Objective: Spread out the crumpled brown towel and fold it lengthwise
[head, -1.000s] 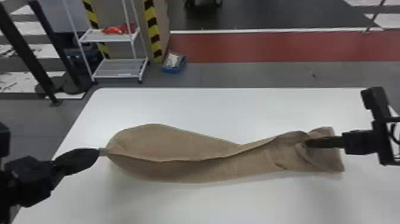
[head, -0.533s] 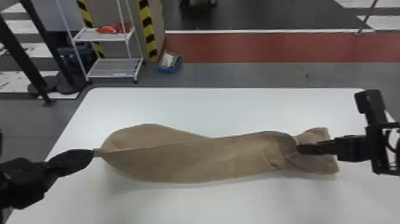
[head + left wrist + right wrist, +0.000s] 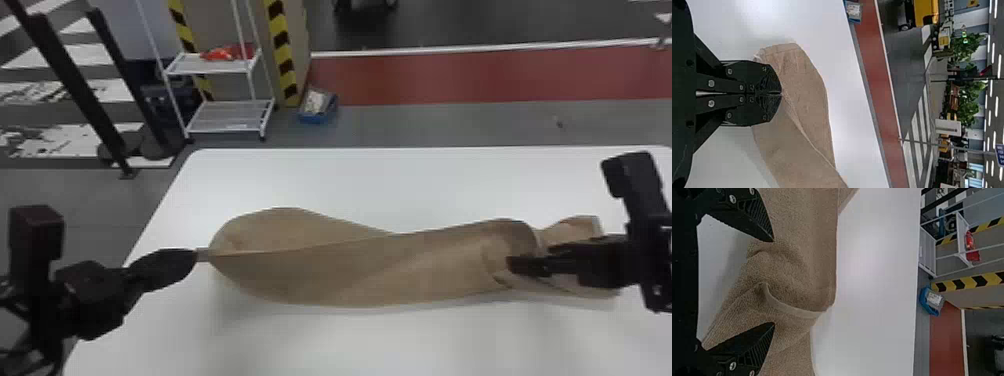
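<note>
The brown towel (image 3: pixel 360 270) stretches across the white table, its left part doubled over and its right end bunched. At its left end my left gripper (image 3: pixel 196 255) is shut on the towel's edge. In the left wrist view the fingertips of the left gripper (image 3: pixel 781 93) meet on the brown towel (image 3: pixel 801 78). Over the bunched right end is my right gripper (image 3: pixel 512 265). Seen from the right wrist, the right gripper (image 3: pixel 774 282) stands open, its two fingers apart on either side of a raised fold of the towel (image 3: pixel 793 278) with a hemmed edge.
The white table (image 3: pixel 380 185) extends beyond and in front of the towel. On the floor past its far edge stand a white shelf cart (image 3: pixel 225 117) and a blue box (image 3: pixel 317 106). Dark posts rise at the far left.
The towel's near layer has come up over more of its middle, narrowing the opening at the left. The right gripper has shifted slightly over the bunched end; the left gripper keeps its hold.
</note>
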Motion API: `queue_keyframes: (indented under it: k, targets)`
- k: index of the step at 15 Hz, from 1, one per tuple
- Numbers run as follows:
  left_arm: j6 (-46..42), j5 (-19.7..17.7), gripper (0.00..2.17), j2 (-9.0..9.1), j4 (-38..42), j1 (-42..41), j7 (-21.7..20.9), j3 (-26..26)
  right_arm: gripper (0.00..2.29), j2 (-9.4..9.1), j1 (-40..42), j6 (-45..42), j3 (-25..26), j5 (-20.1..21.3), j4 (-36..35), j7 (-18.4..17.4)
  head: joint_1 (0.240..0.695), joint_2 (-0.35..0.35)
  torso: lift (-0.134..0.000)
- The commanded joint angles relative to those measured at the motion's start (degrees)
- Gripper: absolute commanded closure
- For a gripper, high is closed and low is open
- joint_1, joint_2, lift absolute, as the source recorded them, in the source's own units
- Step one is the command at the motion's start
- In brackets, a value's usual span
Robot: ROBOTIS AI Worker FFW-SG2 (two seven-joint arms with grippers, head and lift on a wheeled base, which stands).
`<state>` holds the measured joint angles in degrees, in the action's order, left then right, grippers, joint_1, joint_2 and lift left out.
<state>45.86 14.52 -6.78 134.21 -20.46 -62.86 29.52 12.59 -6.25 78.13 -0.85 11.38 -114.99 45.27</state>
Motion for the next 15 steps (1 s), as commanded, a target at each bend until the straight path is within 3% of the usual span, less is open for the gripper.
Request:
queue_keyframes:
  k: [1,4,7,11,15]
  targets:
    - [0.0,0.0,1.34,0.01,-0.4,0.2,0.0,-0.2,0.22,-0.29,0.1,1.1,-3.2,1.8,-1.5,-0.5,0.695,0.163,-0.12]
    - [0.0,0.0,1.34,0.1,-0.4,0.2,-0.2,-0.2,0.29,-0.99,-2.1,2.5,-5.8,4.8,-0.2,-3.4,0.695,0.181,-0.12]
    - [0.0,-0.1,1.34,-0.08,-0.3,0.0,-0.2,0.3,0.29,-0.9,-2.5,11.0,-6.4,6.5,-0.5,-2.8,0.695,0.181,-0.12]
    - [-0.5,-0.1,1.34,-0.16,-0.8,0.2,-0.1,0.2,0.29,-0.37,-2.8,12.0,-5.8,6.4,-1.9,-3.0,0.695,0.173,-0.12]
    - [-0.5,0.0,1.34,-0.08,-0.7,0.2,-0.2,0.2,0.29,-1.52,-5.3,12.0,-6.7,6.6,-0.9,-5.4,0.695,0.172,-0.12]
